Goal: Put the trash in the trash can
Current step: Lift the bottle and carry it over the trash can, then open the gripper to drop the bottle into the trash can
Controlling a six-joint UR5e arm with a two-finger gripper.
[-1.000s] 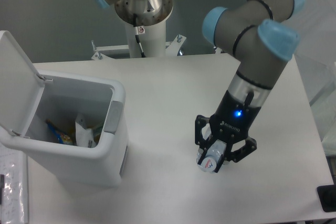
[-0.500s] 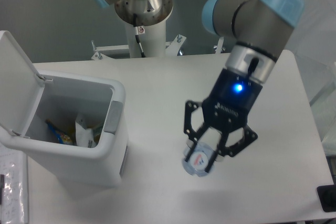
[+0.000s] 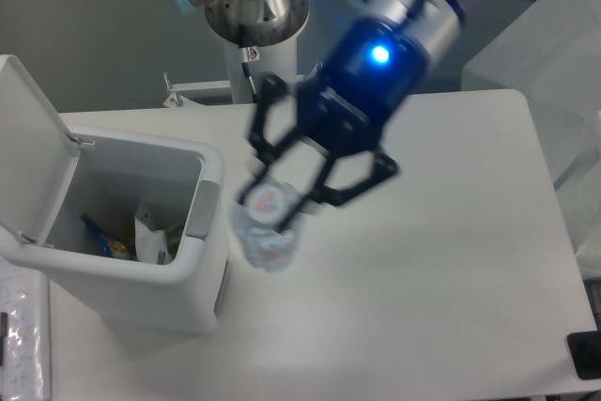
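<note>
My gripper (image 3: 272,196) is shut on the crushed clear plastic bottle (image 3: 265,228), one piece of the trash, and holds it in the air above the table, blurred by motion. The bottle hangs just right of the trash can (image 3: 208,232), a white bin with its flip lid (image 3: 26,147) standing open at the left. Inside the bin a white tissue wad (image 3: 148,236) lies beside blue and yellow wrappers (image 3: 105,239).
The arm's base column (image 3: 255,25) stands behind the table's far edge. The white table (image 3: 441,288) stretches right of the bin. A dark object (image 3: 586,354) sits at the front right corner, and a translucent box (image 3: 554,53) at the far right.
The gripper has lifted the bottle off the table and carried it up and to the left, from the table's middle right to beside the bin's right wall.
</note>
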